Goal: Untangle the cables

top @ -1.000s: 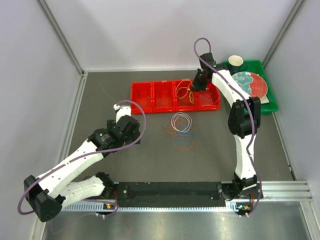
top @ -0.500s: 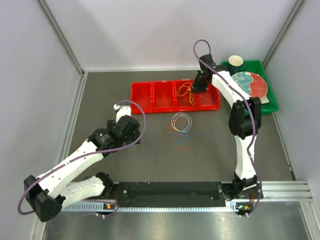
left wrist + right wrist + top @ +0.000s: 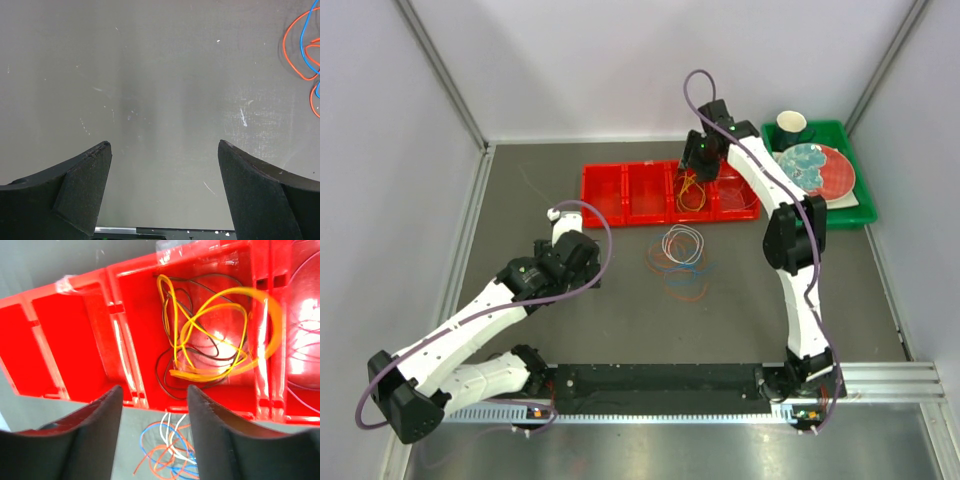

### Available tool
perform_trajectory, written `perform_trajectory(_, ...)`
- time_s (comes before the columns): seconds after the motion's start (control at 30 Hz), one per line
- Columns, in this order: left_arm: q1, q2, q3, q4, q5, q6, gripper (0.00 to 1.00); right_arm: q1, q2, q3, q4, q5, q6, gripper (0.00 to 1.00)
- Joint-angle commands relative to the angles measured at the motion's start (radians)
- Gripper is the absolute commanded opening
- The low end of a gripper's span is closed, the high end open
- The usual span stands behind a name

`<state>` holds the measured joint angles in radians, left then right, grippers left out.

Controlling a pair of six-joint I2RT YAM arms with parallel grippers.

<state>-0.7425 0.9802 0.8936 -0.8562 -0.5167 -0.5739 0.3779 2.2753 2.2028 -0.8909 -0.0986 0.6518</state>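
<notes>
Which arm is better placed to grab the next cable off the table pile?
Right, probably. The right pincer, open, hangs over the red tray, the loose cables just past its near edge. The left pincer, open too, faces bare table, cables at its view's edge.

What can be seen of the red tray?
The red tray looks like glossy plastic. It is long, with four compartments in a row, and lies flat on the grey table, towards the far side. The two left compartments look empty. The third holds yellow cables and dark cables, and the rightmost holds thin pale wire. The open right gripper hovers above it, not touching.
</notes>
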Motion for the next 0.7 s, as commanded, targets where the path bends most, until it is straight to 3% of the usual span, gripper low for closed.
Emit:
perform_trajectory(0.0,-0.005,0.009,0.001,0.037,0.010,0.012,0.91,0.003,-0.025,0.133,-0.046,0.042,-0.052,0.56)
perform_trajectory(0.3,-0.005,0.126,0.062,0.104,0.132,0.071,0.91,0.003,-0.200,0.071,-0.082,0.082,-0.058,0.56)
perform_trajectory(0.67,-0.006,0.347,0.191,0.240,0.270,0.140,0.89,0.003,-0.568,-0.440,-0.005,0.091,-0.035,0.51)
